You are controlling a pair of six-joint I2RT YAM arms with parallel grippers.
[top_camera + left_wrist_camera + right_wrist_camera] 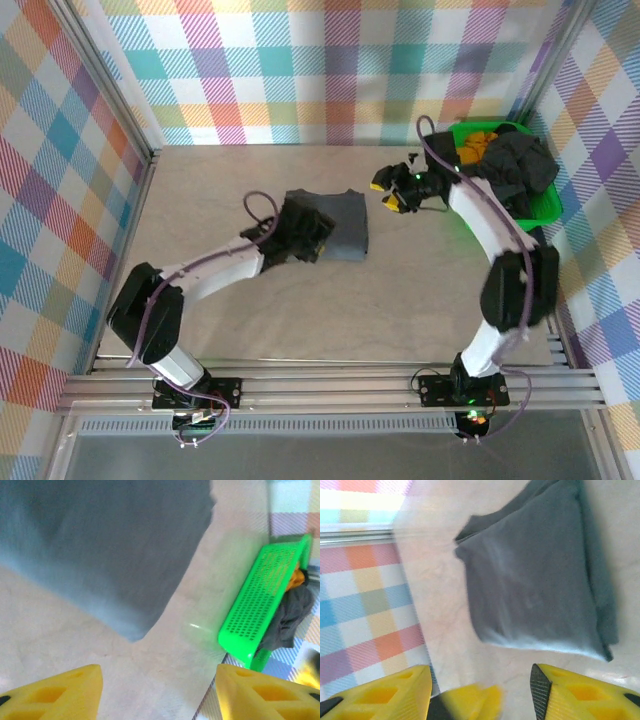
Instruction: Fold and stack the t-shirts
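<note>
A folded charcoal-grey t-shirt lies flat in the middle of the table. It also appears in the left wrist view and in the right wrist view. My left gripper hovers at the shirt's left edge. Its yellow fingers are spread wide over bare table, holding nothing. My right gripper hangs just right of the shirt, open, with nothing between its fingers. More dark t-shirts lie crumpled in the green bin.
The green bin stands at the back right, against the plaid wall, with an orange cloth inside. A blurred yellow shape sits low between the right fingers. Bare table stretches in front of the folded shirt.
</note>
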